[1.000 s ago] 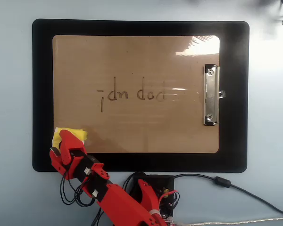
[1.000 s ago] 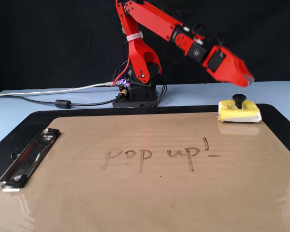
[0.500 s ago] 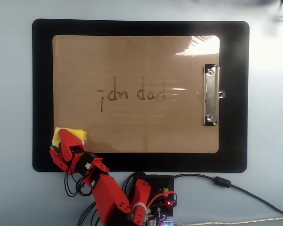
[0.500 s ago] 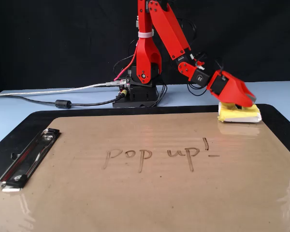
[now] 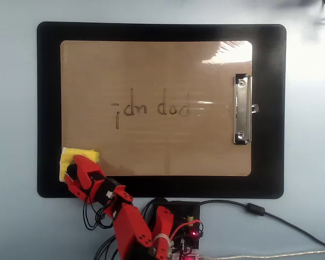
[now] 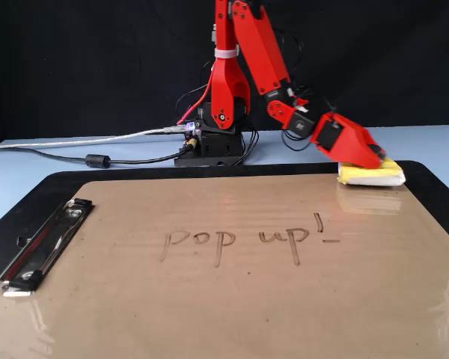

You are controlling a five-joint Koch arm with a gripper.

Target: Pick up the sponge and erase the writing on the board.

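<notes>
From my remote seat, both feeds are evenly and brightly lit. In the overhead view a white glare streak sits on the far right corner of the glossy tan-brown clipboard, and a thinner streak crosses the thin dark handwriting. The silver metal clip shines. In the fixed view the board's near edge looks soft, with pale reflections at the near left and right. The black background there is dark and featureless. Shadows are faint.
</notes>
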